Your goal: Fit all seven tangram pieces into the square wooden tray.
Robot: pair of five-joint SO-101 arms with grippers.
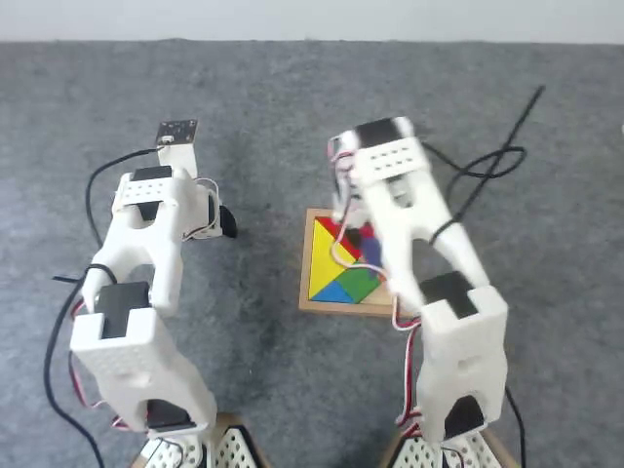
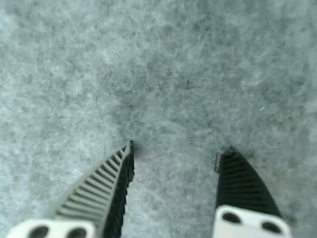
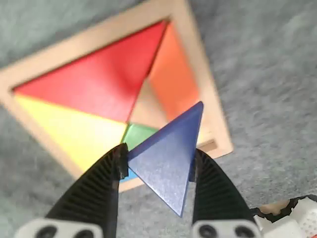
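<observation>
Holding: the right end effector (image 3: 159,151) was closed on a dark blue triangle (image 3: 166,166), with a finger against each side and one corner reaching out past the fingertips.
Reason for the grip: pinching the piece by its edges probably kept its flat face level with the tray, so it could be lowered straight into a gap rather than dropped.
Piece against tray: the blue triangle hung above the square wooden tray (image 3: 207,94), over its near edge and apart from the pieces already in it.
Open slot: a bare wood patch (image 3: 148,106) showed near the tray's middle, just beyond the held triangle's far corner. It looked like the likely target, though the triangle hid part of it.
Seated pieces: a red triangle (image 3: 94,84) and a yellow triangle (image 3: 74,131) lay edge to edge. An orange piece (image 3: 173,74) sat against the rim, and a green piece (image 3: 136,135) lay just beside the fingers.
Other arm: the left end effector (image 2: 177,148) was spread wide with nothing between its fingers, low over the grey worktop (image 2: 173,74).
Spacing: from above, that arm stood well apart from the tray, probably parked to leave the right arm room.
</observation>
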